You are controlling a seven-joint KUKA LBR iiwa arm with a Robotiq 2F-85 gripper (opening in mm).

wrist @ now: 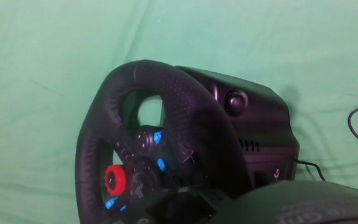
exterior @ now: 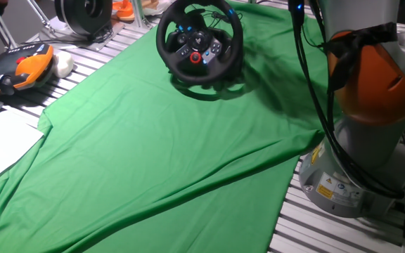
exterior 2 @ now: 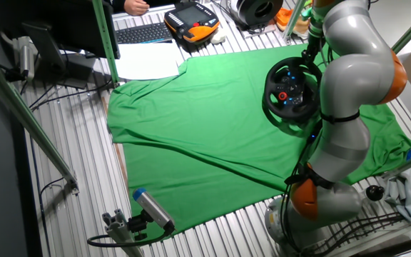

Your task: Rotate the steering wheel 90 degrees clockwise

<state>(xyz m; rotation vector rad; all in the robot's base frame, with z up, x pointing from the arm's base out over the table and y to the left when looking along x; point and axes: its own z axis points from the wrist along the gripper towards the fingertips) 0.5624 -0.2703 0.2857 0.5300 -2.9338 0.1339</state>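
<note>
Sitting tilted on a bulky black base at the far edge of the green cloth (exterior: 160,154): black round-rimmed steering wheel (exterior: 199,46) with red knob and blue lights. Filling the hand view's lower half. Fingers showing nowhere; apart or together, impossible to tell.

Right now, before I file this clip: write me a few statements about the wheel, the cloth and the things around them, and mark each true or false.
1. The steering wheel stands on the green cloth. True.
2. The knob on the wheel's hub is yellow. False: it is red.
3. An orange and black handheld controller lies off the cloth. True.
4. The fixed views show the gripper clamped on the wheel's rim. False: neither shows the gripper.
</note>
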